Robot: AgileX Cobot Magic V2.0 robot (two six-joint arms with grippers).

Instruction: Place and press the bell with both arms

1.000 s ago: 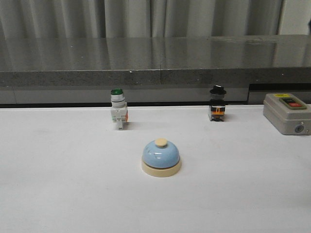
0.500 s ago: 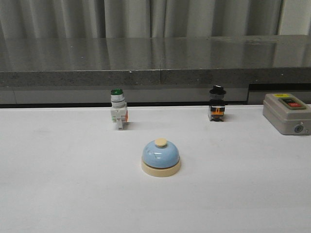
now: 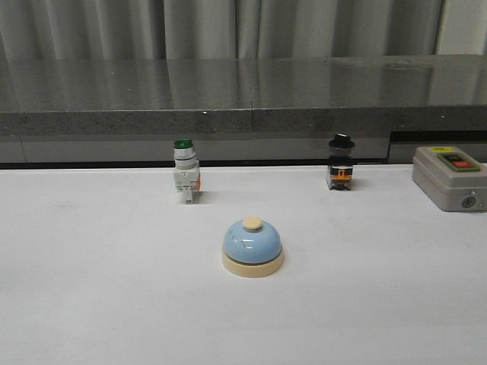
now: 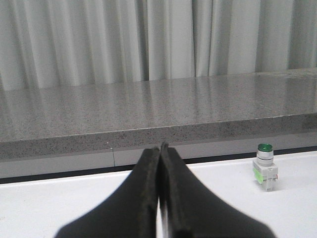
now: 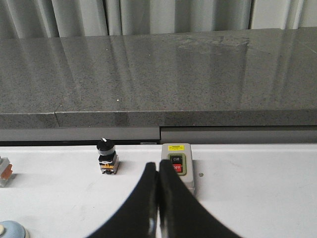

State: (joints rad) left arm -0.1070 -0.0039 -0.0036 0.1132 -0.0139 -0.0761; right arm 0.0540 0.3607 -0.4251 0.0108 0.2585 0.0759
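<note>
the bell (image 3: 253, 247) is seen upright on the white table (image 3: 91, 289), near centre; the left gripper (image 4: 159, 148) and right gripper (image 5: 157, 168) are pressed closed, empty.

Bell (image 3: 253, 247) upright mid-table (image 3: 91, 304), btn up.

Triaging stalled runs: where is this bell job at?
Done: nothing visible. The bell sits alone mid-table, nearer the robot than the green-capped switch. In hand: nothing; left gripper and right gripper are both shut and empty, away from the bell. Left: grasp, place, press.
</note>
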